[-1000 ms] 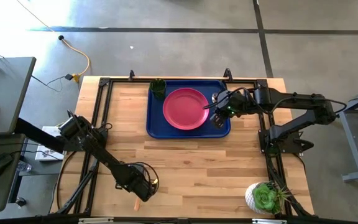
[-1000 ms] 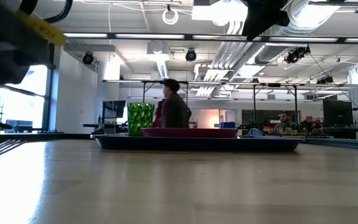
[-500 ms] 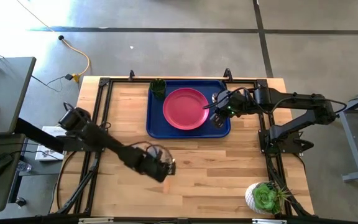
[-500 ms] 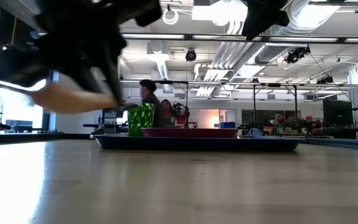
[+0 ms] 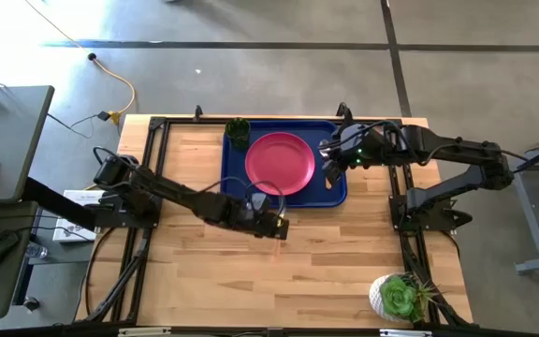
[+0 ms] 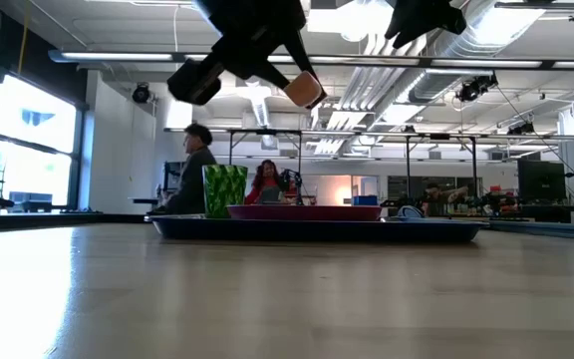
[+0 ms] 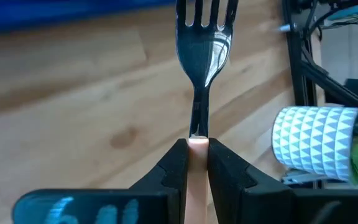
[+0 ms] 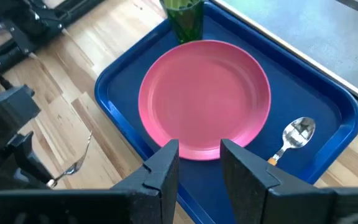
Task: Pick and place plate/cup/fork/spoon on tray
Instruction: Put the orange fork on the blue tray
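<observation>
While the left hand (image 5: 274,226) hangs above the bench (image 5: 344,262) just off the tray's front edge, it is clamped on the fork (image 7: 202,53), fingers pinching the orange handle with the silver tines projecting forward past the fingertips.

Item, tray (image 5: 232,192): blue, rectangular, raised rim, lying at the rear middle of the bench. All other entries are placed relative to it.

Item, plate (image 5: 280,163): pink-magenta, round, lying flat at the tray's centre.

Item, cup (image 5: 238,130): translucent green, upright in the tray's rear corner on the left arm's side, just beside the plate.

Item, spoon (image 8: 290,138): silver bowl, orange handle, lying inside the tray between the plate and the rim on the right arm's side; seen clearly in the right wrist view.

Item, fork: held clear of the bench, outside the tray; in the low view its orange handle end (image 6: 301,89) shows high above the tray's rim, under the dark arm.

Item, right hand (image 5: 328,159): poised over the tray's end on the right arm's side, above the spoon, its fingers (image 8: 162,169) parted with nothing between them.

Item, succulent (image 5: 399,297): green, in a white patterned pot, standing at the bench's front corner on the right arm's side, well apart from the tray.

Item, three people (image 6: 192,179): visible in the room beyond the tray, low view only.
</observation>
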Robot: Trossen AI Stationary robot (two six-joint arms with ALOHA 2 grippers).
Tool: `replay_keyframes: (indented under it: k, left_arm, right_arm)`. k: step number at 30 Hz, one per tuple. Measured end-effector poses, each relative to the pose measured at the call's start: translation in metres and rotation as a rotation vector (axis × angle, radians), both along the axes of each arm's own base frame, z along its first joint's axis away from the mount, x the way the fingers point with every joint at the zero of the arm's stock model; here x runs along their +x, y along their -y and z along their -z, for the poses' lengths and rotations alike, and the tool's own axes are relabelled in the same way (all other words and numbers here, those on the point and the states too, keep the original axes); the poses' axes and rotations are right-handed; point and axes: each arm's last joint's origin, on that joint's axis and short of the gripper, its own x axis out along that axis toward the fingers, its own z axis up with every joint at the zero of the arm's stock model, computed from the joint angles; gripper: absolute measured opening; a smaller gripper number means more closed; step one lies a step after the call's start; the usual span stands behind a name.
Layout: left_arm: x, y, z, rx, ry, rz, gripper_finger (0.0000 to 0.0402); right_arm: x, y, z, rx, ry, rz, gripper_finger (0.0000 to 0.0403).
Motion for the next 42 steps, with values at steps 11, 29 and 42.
replay_keyframes:
  k: [11, 29, 42]
  left_arm:
    - [0.004, -0.018, -0.022, 0.047, -0.08, -0.019, 0.0037]
    - [0.019, 0.015, 0.054, -0.074, -0.292, -0.052, 0.0037]
    - [0.018, 0.023, 0.079, -0.113, -0.391, -0.057, 0.0037]
  right_arm:
    - [-0.01, 0.006, -0.006, -0.003, 0.028, 0.03, 0.011]
    - [-0.011, 0.006, -0.006, -0.002, 0.02, 0.03, 0.011]
    - [-0.011, 0.006, -0.006, -0.001, 0.015, 0.03, 0.011]
